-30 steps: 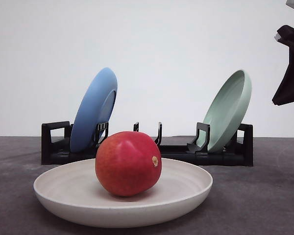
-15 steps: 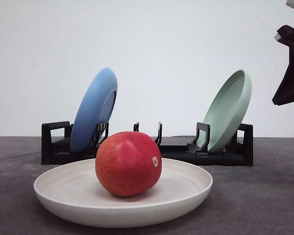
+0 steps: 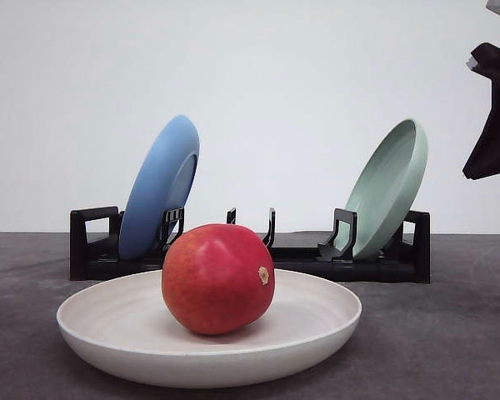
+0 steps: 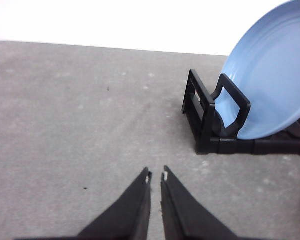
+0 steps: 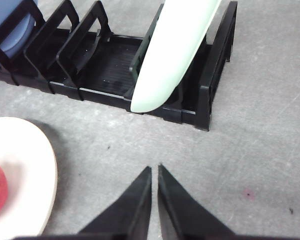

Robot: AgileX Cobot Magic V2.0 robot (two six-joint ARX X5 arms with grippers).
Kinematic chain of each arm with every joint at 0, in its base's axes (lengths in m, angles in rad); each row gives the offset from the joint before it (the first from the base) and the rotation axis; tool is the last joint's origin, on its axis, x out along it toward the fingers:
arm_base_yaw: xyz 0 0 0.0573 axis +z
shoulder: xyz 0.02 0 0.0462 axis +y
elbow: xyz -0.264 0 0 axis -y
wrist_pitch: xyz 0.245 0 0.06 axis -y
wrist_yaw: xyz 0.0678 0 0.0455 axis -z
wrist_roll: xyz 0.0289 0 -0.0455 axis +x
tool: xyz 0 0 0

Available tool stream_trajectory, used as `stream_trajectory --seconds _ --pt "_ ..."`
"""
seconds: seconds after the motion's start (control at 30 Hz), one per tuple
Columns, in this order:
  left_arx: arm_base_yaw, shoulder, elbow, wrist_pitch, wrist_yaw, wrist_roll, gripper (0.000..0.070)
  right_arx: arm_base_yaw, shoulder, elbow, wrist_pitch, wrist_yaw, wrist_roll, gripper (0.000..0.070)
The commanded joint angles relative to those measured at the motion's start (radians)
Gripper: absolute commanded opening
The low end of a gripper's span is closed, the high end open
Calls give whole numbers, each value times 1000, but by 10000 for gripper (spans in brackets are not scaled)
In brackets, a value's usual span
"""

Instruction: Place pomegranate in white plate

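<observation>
Backdrop: plain white wall behind a grey bench (image 3: 450, 333), nothing else in play.
Fruit: the pomegranate (image 3: 217, 278) sits in the middle of the white plate (image 3: 317, 329), nothing touching it, and the plate lies near the bench's front edge.
Rack: black dish rack (image 3: 375, 265) towards the back edge, blue plate (image 3: 158, 187) leaning at one end, pale green plate (image 3: 389, 187) at the other.
Left gripper (image 4: 156, 176): fingers almost together, a thin gap only, nothing held, over bare bench beside the rack.
Right gripper (image 5: 154, 170): fingers nearly closed too, empty, raised over bare bench to the right of the rack and the white plate.
Progress: looks finished to me.
Risk: round fruit on a shallow plate; a knock on the rim could roll it out.
Risk two: the right arm is near the green plate, and a careless pull-back could tip it.
</observation>
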Motion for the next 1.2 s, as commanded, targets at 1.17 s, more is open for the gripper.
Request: stream_trajectory --seconds 1.17 --pt "-37 -1 -11 -7 -118 5 17 2 -23 -3 -10 43 -103 16"
